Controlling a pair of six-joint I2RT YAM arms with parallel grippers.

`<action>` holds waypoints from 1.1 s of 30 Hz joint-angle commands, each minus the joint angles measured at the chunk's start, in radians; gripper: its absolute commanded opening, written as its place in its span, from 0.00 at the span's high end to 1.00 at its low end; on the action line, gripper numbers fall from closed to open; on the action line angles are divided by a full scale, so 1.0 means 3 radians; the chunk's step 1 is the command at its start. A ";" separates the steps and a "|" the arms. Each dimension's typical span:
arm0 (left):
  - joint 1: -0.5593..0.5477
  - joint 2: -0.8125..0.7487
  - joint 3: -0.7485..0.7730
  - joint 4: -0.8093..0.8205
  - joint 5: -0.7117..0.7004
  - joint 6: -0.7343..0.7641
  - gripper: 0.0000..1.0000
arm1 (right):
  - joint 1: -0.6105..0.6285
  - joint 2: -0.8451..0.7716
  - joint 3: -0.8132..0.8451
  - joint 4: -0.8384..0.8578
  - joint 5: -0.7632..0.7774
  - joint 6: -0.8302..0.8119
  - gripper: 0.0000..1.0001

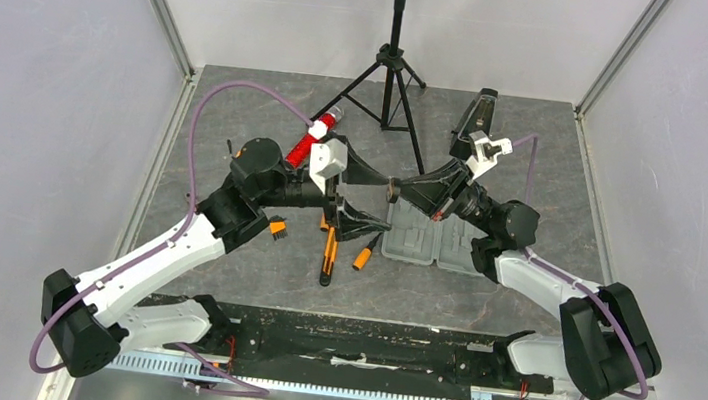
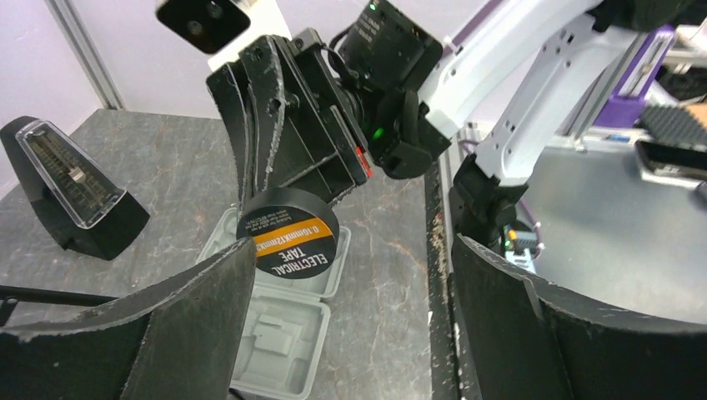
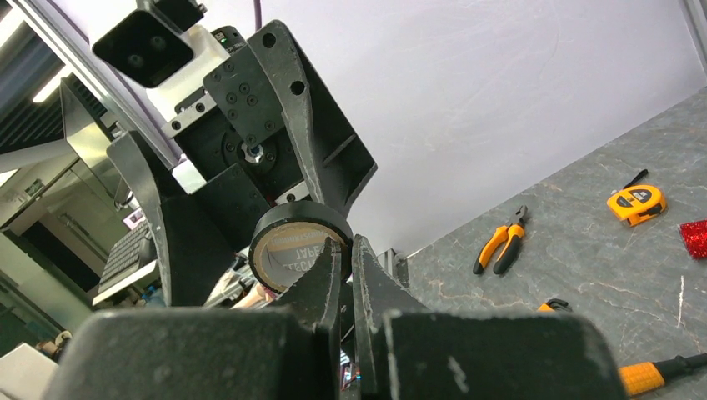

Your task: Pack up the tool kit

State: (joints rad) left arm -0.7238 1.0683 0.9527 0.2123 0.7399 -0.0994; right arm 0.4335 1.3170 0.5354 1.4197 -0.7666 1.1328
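Fingers of the right gripper (image 3: 346, 250) are clamped on the rim of the tape roll (image 2: 288, 243), held above the table. The left gripper (image 2: 354, 250) gapes wide, holding nothing, one finger just beside the roll; contact unclear. The open case (image 1: 431, 241) lies at 5 o'clock of the roll, screwdrivers (image 1: 329, 253) at 7.

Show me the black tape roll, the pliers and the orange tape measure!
black tape roll (image 2: 288, 243): left wrist view, on its printed label.
pliers (image 3: 490, 247): right wrist view, on an orange handle.
orange tape measure (image 3: 635, 205): right wrist view, on its body.
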 commanded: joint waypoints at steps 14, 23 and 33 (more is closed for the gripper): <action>-0.0144 0.0018 0.0264 -0.0288 -0.0241 0.1093 0.09 | 0.0048 0.0046 0.0196 0.0568 -0.0327 0.0270 1.00; -0.0149 0.0074 0.0315 -0.0272 -0.0080 0.1020 0.20 | 0.0063 0.0086 0.0216 0.0631 -0.0334 0.0319 1.00; -0.0159 0.0139 0.0327 -0.0238 -0.0066 0.0965 0.27 | 0.0091 0.0098 0.0221 0.0611 -0.0329 0.0308 1.00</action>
State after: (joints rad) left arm -0.7654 1.1034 1.0088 0.1066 0.7090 0.1730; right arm 0.4553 1.3415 0.5598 1.4845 -0.8528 1.2232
